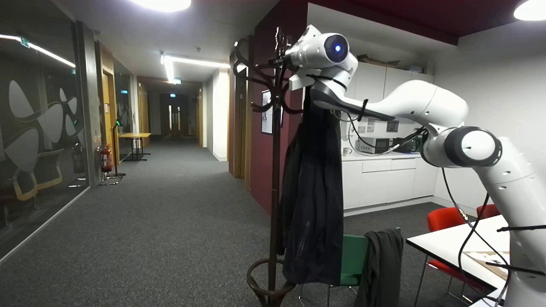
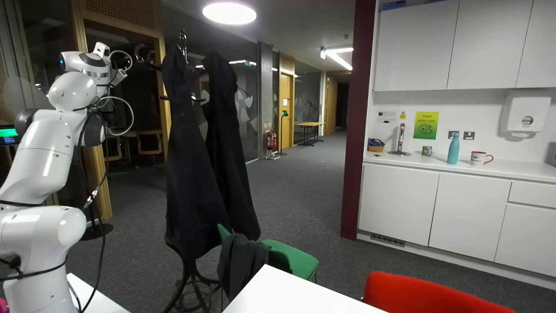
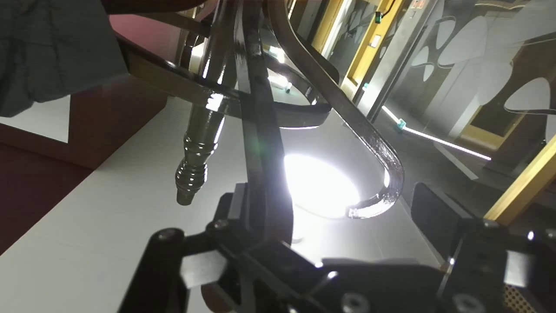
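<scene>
My fingers (image 3: 436,213) stand wide apart at the upper hooks (image 3: 368,135) of the bentwood coat stand (image 1: 276,170), which rests on the floor (image 1: 170,234); its long axis is vertical, finial (image 3: 191,174) upward.

Glossy dark-brown bentwood coat stand (image 1: 276,170) standing upright on grey carpet (image 1: 179,230). Its slim pole (image 1: 275,209) ends in a turned, tapering finial (image 3: 191,176) at the top, with hooks (image 3: 383,150) of flat strips bent into open curves. Long dark coats (image 2: 191,174) hang from it.

Turquoise bottle (image 2: 453,150) beside white mug (image 2: 478,158) on counter (image 2: 517,169)
</scene>
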`<control>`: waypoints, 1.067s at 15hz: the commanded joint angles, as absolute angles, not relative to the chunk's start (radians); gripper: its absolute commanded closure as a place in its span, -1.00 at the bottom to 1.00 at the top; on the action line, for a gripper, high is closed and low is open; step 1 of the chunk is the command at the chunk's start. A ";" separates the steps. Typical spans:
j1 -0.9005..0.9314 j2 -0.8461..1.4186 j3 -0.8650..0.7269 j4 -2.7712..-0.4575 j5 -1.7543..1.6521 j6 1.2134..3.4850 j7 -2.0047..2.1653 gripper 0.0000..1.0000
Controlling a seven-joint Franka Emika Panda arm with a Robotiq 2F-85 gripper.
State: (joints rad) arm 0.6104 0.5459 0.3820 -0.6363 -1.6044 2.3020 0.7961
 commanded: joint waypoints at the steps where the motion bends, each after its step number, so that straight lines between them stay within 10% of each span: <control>1: 0.674 0.594 0.303 -0.557 -1.516 2.359 0.720 -1.00; 16: 0.692 0.569 0.476 -0.619 -1.415 2.058 0.583 -1.00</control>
State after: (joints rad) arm 0.6681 0.5993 0.4538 -0.6170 -1.4602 2.1728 0.6487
